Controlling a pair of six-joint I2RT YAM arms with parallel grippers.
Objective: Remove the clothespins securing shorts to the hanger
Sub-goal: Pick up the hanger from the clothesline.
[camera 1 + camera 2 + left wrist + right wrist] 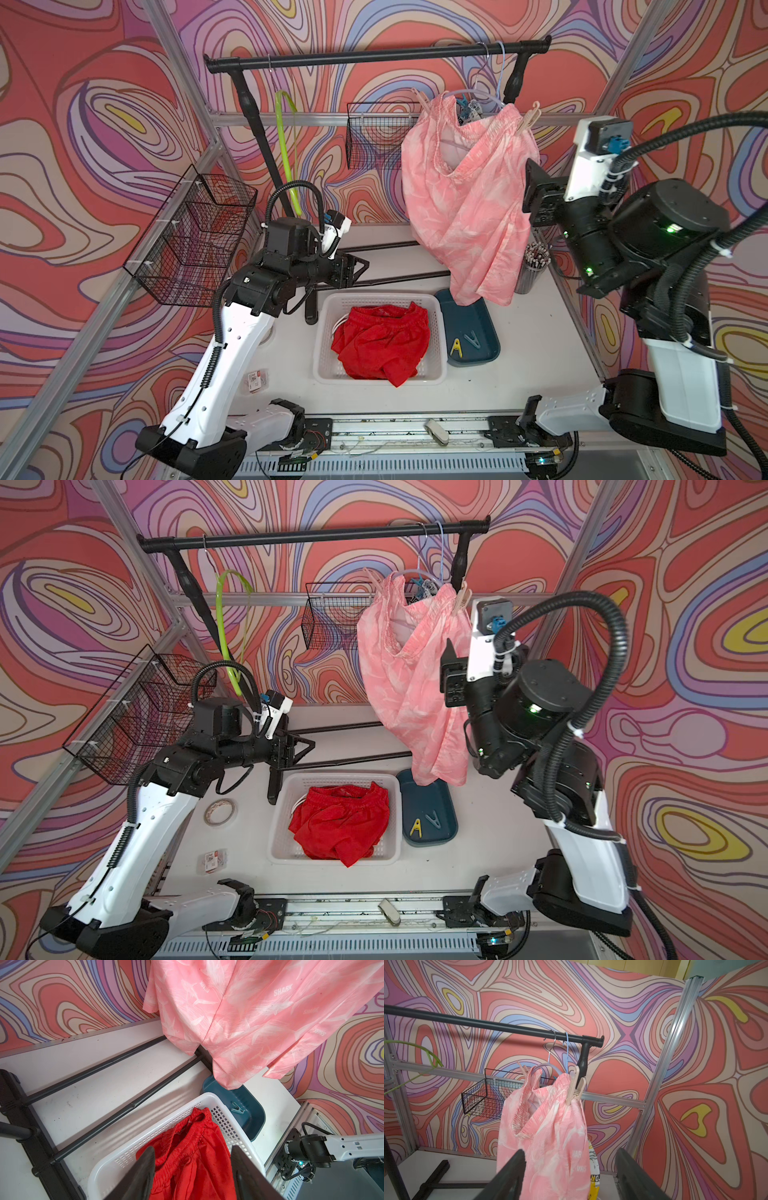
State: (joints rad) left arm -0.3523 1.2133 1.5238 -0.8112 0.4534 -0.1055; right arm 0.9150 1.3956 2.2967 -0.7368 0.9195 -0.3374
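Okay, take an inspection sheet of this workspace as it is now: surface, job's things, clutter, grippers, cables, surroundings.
Surface: white tabletop, a few dark specks.
Job's things: pink shorts hang on a hanger, pinned by one beige clothespin and another; red shorts in the white basket; yellow clothespin and grey clothespin in the blue tray; printed shorts mostly hidden behind the pink.
Clutter: tape roll, small packet, cup of sticks, bare green hanger.
Grippers: left gripper open, empty, aimed at the basket; right gripper open, empty, facing the pink shorts.
Cables: black corrugated hoses on both arms; thin loose wires at the front.
Surroundings: swirl-patterned walls, aluminium frame, black rail, wire baskets.
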